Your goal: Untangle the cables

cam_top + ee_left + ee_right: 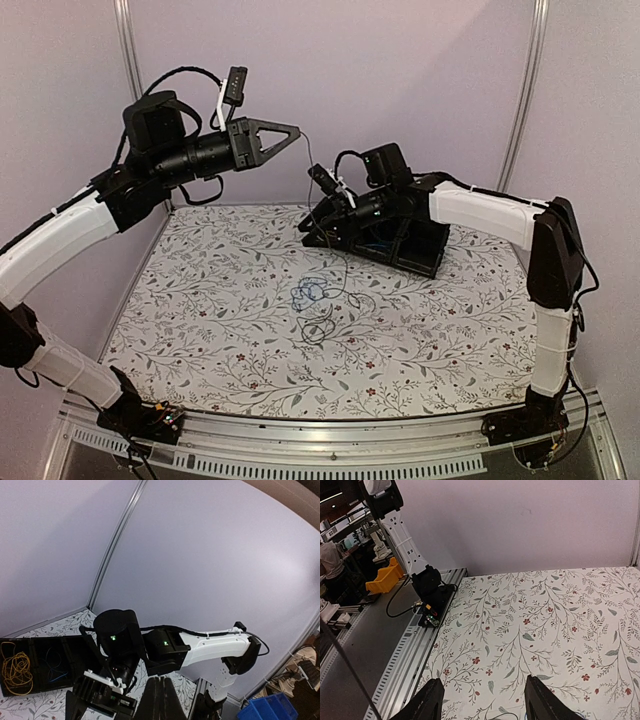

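A tangle of thin blue and black cables (313, 296) lies on the floral cloth mid-table. My left gripper (290, 137) is raised high at the back left. It is shut, and a thin black cable (312, 180) hangs from its tip down to the tangle. In the left wrist view its fingers (162, 697) are pressed together and the strand itself does not show. My right gripper (308, 227) is open and empty, raised beside the black tray's left end, with its fingers (432, 702) wide apart over the cloth. A thin dark strand (345, 665) crosses its view at the left.
The black tray (425, 250) stands at the back right under the right arm. In the left wrist view its compartments (35, 645) hold a yellow cable bundle (15, 667) and a blue one (54, 669). The metal rail (410, 650) and the left arm's base (432, 587) border the cloth.
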